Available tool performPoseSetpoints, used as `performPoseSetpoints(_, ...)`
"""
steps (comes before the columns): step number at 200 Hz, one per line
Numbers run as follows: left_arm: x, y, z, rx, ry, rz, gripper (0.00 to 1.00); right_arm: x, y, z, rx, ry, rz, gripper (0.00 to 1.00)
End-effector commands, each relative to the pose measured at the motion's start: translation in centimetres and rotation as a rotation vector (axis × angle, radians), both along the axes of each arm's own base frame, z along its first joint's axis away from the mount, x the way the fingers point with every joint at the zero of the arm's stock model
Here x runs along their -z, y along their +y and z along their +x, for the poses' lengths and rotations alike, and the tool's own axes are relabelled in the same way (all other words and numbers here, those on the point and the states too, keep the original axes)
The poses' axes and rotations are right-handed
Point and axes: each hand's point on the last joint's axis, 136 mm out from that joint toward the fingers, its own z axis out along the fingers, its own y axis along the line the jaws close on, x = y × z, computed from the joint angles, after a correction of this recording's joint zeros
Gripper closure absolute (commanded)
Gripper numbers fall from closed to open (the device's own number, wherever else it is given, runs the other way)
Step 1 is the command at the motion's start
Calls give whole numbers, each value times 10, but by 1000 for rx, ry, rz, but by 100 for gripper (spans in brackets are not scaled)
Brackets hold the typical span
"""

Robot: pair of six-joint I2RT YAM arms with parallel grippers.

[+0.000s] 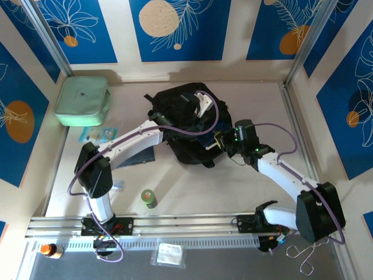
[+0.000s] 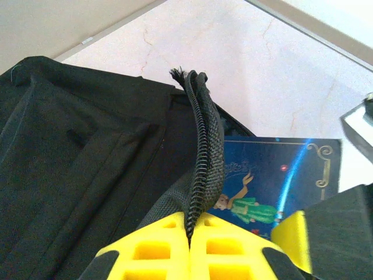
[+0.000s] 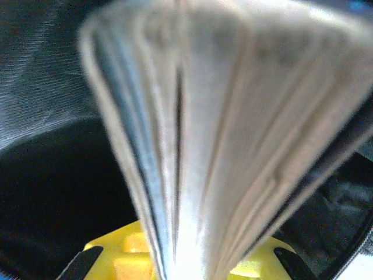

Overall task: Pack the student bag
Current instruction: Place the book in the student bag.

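The student bag (image 1: 180, 125), a black fabric backpack, lies in the middle of the table. In the left wrist view my left gripper (image 2: 189, 236) is shut on the bag's zipper edge (image 2: 205, 146) and holds it raised. Just right of that edge lies a blue illustrated book (image 2: 274, 181), with one yellow finger (image 2: 290, 232) of the right gripper against it. In the top view my right gripper (image 1: 220, 140) is at the bag's right side. The right wrist view shows this gripper (image 3: 186, 265) shut on the book's pale page edges (image 3: 227, 140), with the bag's dark interior (image 3: 52, 192) around them.
A mint green zip case (image 1: 83, 100) sits at the back left. A blue card pack (image 1: 99, 134), a small packet (image 1: 119, 185) and a green container (image 1: 149, 198) lie on the left half of the table. Metal frame posts (image 1: 294, 64) and walls border the table.
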Motion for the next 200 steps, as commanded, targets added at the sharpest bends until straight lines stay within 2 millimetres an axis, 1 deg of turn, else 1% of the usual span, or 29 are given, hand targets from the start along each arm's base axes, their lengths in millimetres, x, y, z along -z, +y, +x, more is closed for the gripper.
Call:
performPoseSetpoints(1, -45, -3, -5, 19, -62, -112, 100, -9, 7, 17, 27, -30, 11, 93)
performPoseSetpoints(15, -45, -3, -6, 18, -62, -112, 100, 6, 6, 21, 54, 9, -2, 93)
performPoseSetpoints(32, -46, -2, -6, 16, -65, -114, 100, 19, 6, 29, 73, 34, -8, 93)
performPoseSetpoints(44, -47, -1, -6, 14, -65, -115, 100, 22, 11, 38, 60, 30, -10, 92)
performPoseSetpoints(57, -47, -1, -6, 12, -67, -116, 100, 30, 14, 46, 58, 49, -23, 92)
performPoseSetpoints(87, -47, 0, -6, 4, -64, -117, 100, 47, 21, 67, 68, 78, 16, 91)
performPoseSetpoints(93, -49, 0, -6, 4, -62, -118, 100, 48, 23, 72, 69, 77, 25, 91)
performPoseSetpoints(113, -50, 0, -7, 7, -54, -120, 100, 58, 28, 82, 74, 101, 33, 90)
performPoseSetpoints(133, -49, -1, -7, 9, -50, -123, 100, 65, 34, 90, 72, 107, 41, 87)
performPoseSetpoints(150, -46, -2, -7, 8, -44, -120, 100, 69, 42, 100, 39, 101, 94, 82)
performPoseSetpoints(162, -45, -1, -6, 2, -42, -117, 100, 71, 46, 101, 12, 109, 133, 76)
performPoseSetpoints(183, -40, 1, -5, -11, -39, -105, 100, 74, 47, 92, -20, 131, 138, 62)
performPoseSetpoints(200, -36, 2, -3, -19, -33, -96, 100, 67, 46, 82, -32, 131, 157, 52)
